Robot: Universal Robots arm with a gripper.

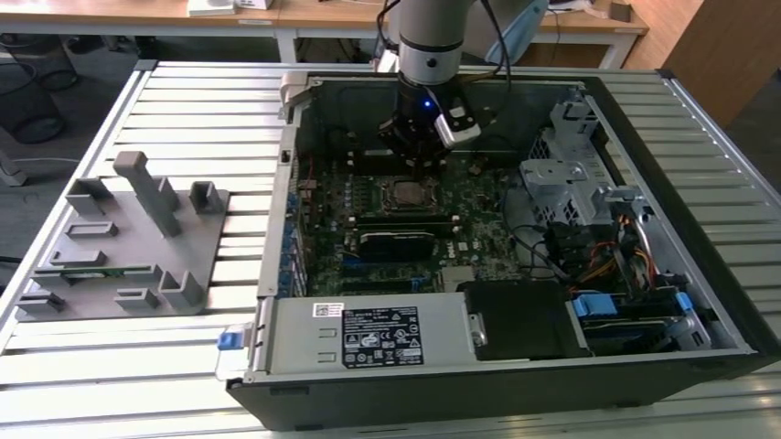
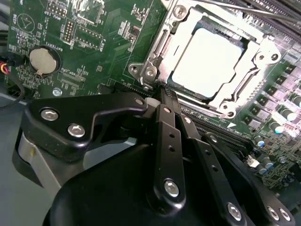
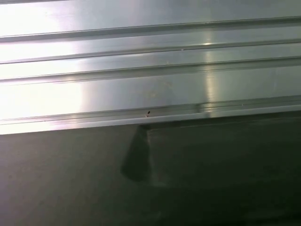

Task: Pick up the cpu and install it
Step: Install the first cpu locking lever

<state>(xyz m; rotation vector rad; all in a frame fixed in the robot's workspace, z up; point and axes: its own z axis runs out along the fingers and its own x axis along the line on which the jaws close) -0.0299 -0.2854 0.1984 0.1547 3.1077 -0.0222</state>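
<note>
CPU point(image 2: 207, 59) seated in the motherboard socket point(image 2: 256, 54), silver top bright, at about one o'clock from the pincer point(image 2: 164, 89) in the second wrist view. Pincer fingers point(image 2: 168, 136) pressed together, clenched on nothing, hanging just above the board point(image 1: 476, 215) near the socket.

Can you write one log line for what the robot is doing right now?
gripper: shut, empty, beside socket | cpu: seated in motherboard socket | case: open

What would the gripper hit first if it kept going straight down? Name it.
Probably the edge of the metal socket frame around the cpu. The gripper points down just beside it, with fingers closed; depth is unclear.
</note>
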